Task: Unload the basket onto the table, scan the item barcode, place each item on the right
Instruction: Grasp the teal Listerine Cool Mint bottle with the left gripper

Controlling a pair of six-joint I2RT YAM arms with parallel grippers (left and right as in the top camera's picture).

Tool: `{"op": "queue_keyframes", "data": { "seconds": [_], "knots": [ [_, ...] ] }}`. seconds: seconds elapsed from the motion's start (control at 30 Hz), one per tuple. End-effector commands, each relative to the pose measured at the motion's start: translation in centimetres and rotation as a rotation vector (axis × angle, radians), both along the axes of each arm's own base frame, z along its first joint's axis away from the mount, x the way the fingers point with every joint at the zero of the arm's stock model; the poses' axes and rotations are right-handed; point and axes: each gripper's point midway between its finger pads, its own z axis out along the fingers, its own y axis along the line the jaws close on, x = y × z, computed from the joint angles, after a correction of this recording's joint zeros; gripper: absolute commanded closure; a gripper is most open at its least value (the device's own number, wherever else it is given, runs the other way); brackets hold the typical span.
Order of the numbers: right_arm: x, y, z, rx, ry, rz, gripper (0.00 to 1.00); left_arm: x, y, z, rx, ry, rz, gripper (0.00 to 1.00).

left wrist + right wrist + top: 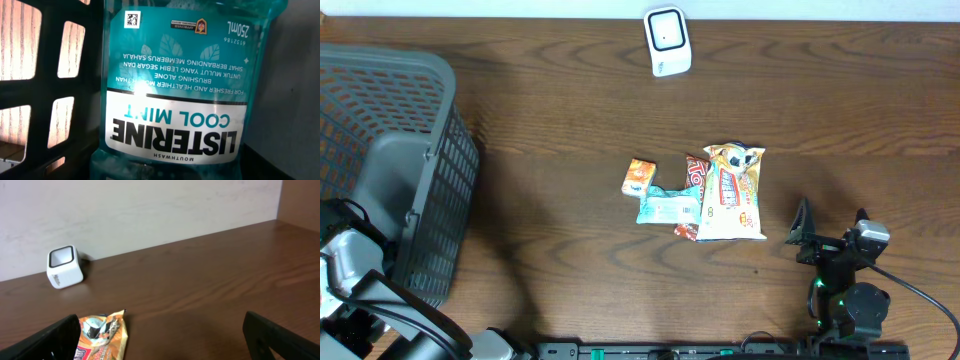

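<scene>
the mouthwash bottle (175, 90) fills the left wrist view: clear teal plastic with a teal and white label that reads upside down there, "listerine cool mint", "250ml". a small square code (130, 19) sits in the label's upper left corner as seen. the bottle is inside the basket (45, 90), right against its dark lattice wall, and the wood grain shows through the wall's openings. whether it stands or lies, i cannot tell from so close.

the left end effector's dark fingers show at the bottom of its own camera, either side of the bottle, but i cannot tell if it is pinching it. from overhead, only the left arm (355, 265) shows, at the near edge of the grey basket (380, 150) at the left end of the counter (550, 150).

near the middle of the counter, well apart from the basket, lies a small cluster of 4 packets: an orange pack (639, 177), a teal packet (665, 207), a red packet (696, 180) and a large snack bag (732, 195), the last 3 overlapping. the white scanner (667, 41) stands at the far edge, its dark window facing up.

the right end effector (165, 337) is spread wide with nothing between its 2 dark fingers (55, 340). it is raised above the near right of the counter, just beside the snack bag (102, 335), looking toward the scanner (65, 266).
</scene>
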Motion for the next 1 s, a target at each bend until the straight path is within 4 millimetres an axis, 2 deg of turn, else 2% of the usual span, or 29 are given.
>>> {"op": "queue_keyframes", "data": {
  "seconds": [0.0,0.17,0.27,0.5,0.7,0.83,0.97],
  "knots": [
    [0.0,-0.1,0.0,0.011,-0.002,-0.004,0.01,-1.0,-1.8,-1.9,-0.095,0.029,-0.008,0.48],
    [0.0,-0.1,0.0,0.010,-0.002,-0.004,0.01,1.4,-1.5,-0.5,-0.108,-0.084,-0.023,0.49],
    [0.0,-0.1,0.0,0.011,-0.002,-0.004,0.01,3.3,-1.2,1.2,-0.106,-0.183,-0.040,0.48],
    [0.0,-0.1,0.0,0.011,-0.002,-0.004,0.01,6.8,-0.8,6.9,-0.044,-0.408,-0.097,0.48],
    [0.0,-0.1,0.0,0.011,-0.002,-0.004,0.01,9.2,-1.3,14.8,0.070,-0.645,-0.185,0.49],
    [0.0,-0.1,0.0,0.011,-0.002,-0.003,0.01,9.4,-1.8,21.5,0.207,-0.772,-0.242,0.48],
    [0.0,-0.1,0.0,0.011,-0.002,-0.004,0.01,9.2,-3.8,27.6,0.300,-0.923,-0.290,0.48]
  ]
}}
